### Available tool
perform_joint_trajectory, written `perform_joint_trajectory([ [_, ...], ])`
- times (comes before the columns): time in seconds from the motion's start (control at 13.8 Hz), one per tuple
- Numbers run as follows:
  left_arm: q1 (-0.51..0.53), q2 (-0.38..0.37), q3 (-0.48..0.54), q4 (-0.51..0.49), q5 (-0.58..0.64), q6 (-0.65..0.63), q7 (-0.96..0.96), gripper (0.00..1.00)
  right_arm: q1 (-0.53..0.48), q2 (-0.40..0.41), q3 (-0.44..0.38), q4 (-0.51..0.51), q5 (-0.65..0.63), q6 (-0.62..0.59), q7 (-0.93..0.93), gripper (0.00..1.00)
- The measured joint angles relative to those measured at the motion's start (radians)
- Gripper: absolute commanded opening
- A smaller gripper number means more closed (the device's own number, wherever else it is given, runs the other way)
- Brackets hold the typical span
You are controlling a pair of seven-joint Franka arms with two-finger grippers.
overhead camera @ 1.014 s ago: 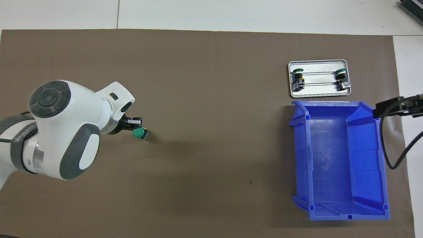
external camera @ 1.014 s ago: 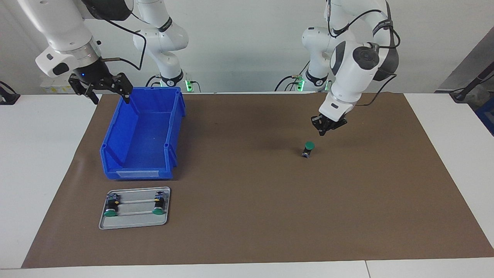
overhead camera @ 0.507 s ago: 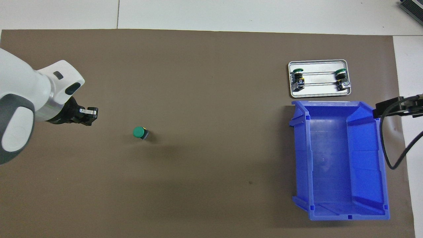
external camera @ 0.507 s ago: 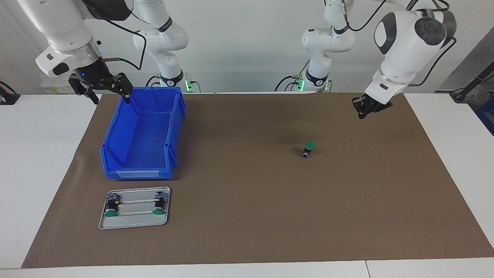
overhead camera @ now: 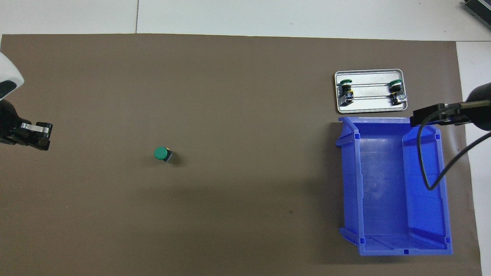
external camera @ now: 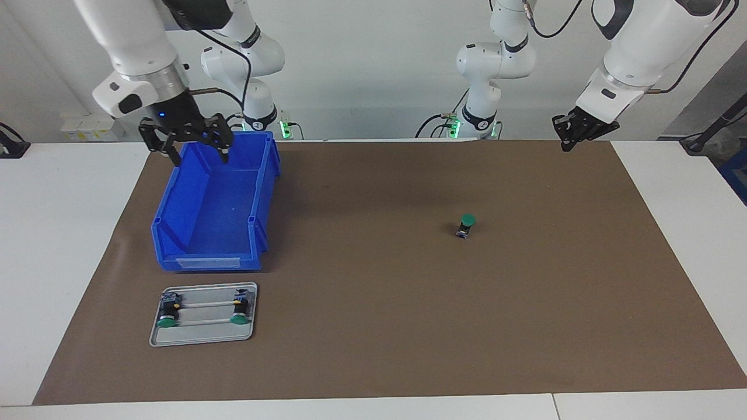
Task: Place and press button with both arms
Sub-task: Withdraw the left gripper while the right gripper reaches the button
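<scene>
the table (external camera: 70, 233) carries a brown mat (external camera: 373, 326) that covers most of its top, giving the work a plain surface. the two white arms come next in size. the right arm (external camera: 128, 41) reaches down so that the right gripper (external camera: 189, 140) hangs over the end of the blue bin (external camera: 216, 210) farther from the robots, its jaws spread wide apart and empty; in my judgement it is poised there, ready for its share of the work. the left arm (external camera: 642, 41) is raised over the mat's edge at its own end of the table, and the left gripper (external camera: 575, 131) has its jaws closed together on nothing, a shape that would suit pushing down on a cap.

the bin sits open and empty at the right arm's end. just beside it, farther from the robots, lies a flat silver tray (external camera: 204, 338) holding two more green-capped switches on two rods.

the button (external camera: 465, 226) stands upright and alone on the mat, green cap up, well apart from both grippers, toward the left arm's end. upright with the cap on top, it looks already placed.
</scene>
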Motion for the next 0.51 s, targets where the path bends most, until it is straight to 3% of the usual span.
perform_joint_trajectory([
  [0.07, 0.0, 0.013, -0.003, 0.013, -0.005, 0.018, 0.001, 1.0, 0.057, 0.012, 0.002, -0.001, 0.003, 0.028, 0.076, 1.0],
  [0.29, 0.0, 0.032, -0.005, 0.016, -0.048, 0.125, 0.001, 1.0, 0.221, 0.08, 0.009, -0.003, 0.011, 0.152, 0.317, 1.0],
  [0.51, 0.001, 0.036, 0.0, -0.01, -0.055, 0.185, 0.001, 1.0, 0.394, 0.224, 0.013, 0.007, 0.011, 0.311, 0.554, 1.0],
])
